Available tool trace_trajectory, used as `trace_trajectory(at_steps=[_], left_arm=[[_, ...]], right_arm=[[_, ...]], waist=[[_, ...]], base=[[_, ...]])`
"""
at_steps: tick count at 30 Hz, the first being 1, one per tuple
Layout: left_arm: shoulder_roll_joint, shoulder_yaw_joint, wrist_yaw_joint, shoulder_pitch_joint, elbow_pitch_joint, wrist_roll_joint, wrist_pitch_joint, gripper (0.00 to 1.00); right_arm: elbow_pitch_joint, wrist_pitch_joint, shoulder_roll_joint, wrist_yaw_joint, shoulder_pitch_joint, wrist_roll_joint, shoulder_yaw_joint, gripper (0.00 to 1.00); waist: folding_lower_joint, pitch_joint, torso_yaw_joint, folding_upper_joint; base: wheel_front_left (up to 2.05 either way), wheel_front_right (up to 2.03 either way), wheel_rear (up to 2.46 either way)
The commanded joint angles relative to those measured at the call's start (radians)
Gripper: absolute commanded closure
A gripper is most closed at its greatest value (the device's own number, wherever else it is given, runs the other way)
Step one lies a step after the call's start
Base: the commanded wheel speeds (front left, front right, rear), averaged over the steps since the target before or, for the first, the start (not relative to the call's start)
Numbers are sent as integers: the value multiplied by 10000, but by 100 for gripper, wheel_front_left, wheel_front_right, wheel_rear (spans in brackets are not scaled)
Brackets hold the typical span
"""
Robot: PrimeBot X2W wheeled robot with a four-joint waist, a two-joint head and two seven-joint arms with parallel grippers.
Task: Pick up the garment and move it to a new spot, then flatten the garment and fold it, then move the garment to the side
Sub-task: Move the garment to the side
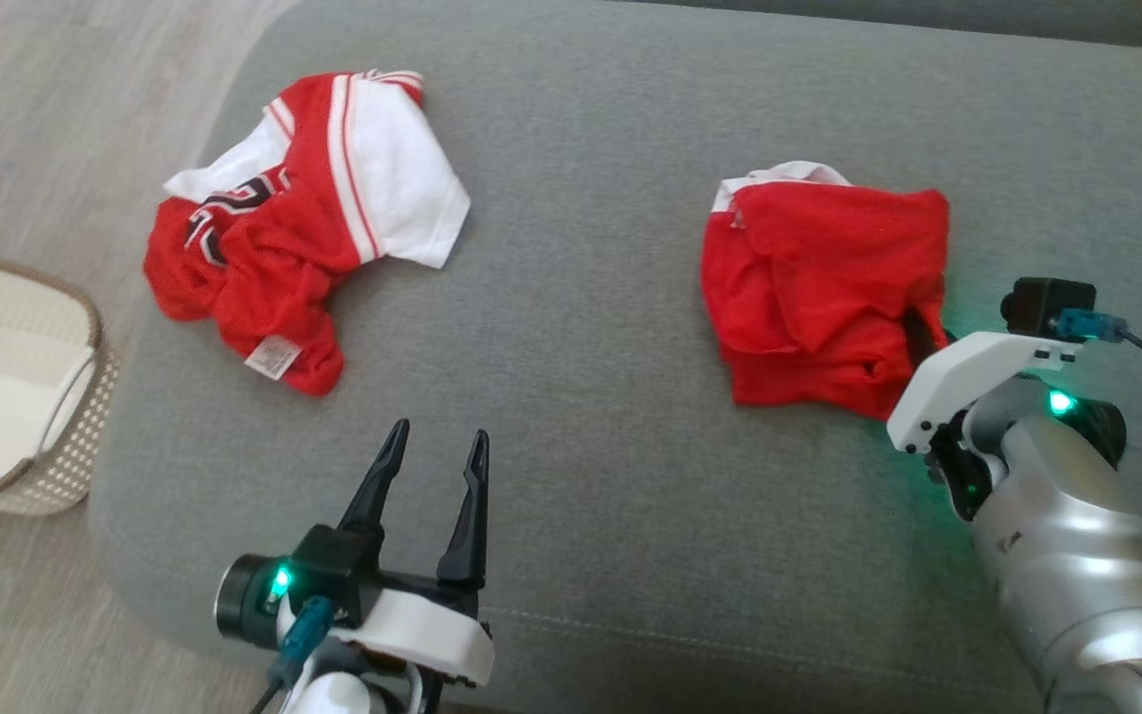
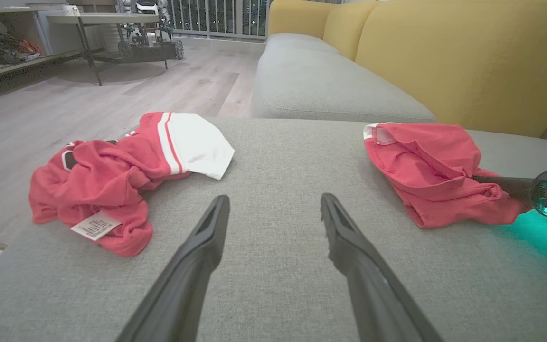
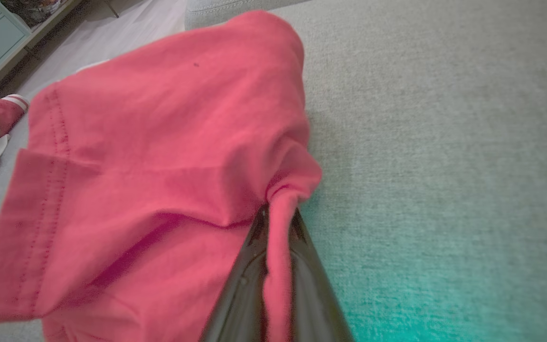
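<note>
Shows red garment (image 1: pixel 819 288) bunched right of centre on grey cushion (image 1: pixel 611 297), right gripper (image 1: pixel 918 342) touching its lower right edge. Shows left gripper (image 1: pixel 438 433) at bottom, fingers apart; red-and-white jersey (image 1: pixel 274 258) upper left.

Garments: 2, both on 1 grey seat (image 1: pixel 611 297): red garment (image 1: pixel 819 297) at right, red/white jersey (image 1: pixel 303 228) at left. Baskets: 1, white basket (image 1: pixel 70 466), far left, off the seat. Grippers: 2, left gripper (image 1: pixel 438 433) near-left, right gripper (image 3: pixel 278 216) near-right. Labels: 1, care label (image 1: pixel 274 357) on jersey.
</note>
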Motion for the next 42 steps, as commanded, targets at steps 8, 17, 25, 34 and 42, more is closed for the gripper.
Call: trace_trajectory(at_steps=[8,17,25,34,42], left_arm=[[26,598,69,-563,-437,16,-53,0],[26,919,-107,-973,-604,185,-53,0],[26,1108,-293,-1181,-631,354,-53,0],[26,1256,-568,-1248,-725,504,-53,0],[26,1230,-750,-1338,-688,518,-53,0]], right_arm=[[-111,-501,89,-4,-813,-456,593,100],[-353,-652,-1161,-4,-1532,-1053,82,100],[-645,-669,-2263,-4,-1842,-2016,-839,100],[-2034,-515,-2942,-4,-1689,-3909,-2458,100],[-3474,-382,-2215,-4,-1084,-5550,-3867,0]], waist=[[0,219,-1004,0],[0,891,-2128,0],[0,1154,-2821,0],[0,1416,-3148,0],[0,1407,-3107,0]], base=[[0,0,0],[0,0,0],[0,0,0],[0,0,0],[0,0,0]])
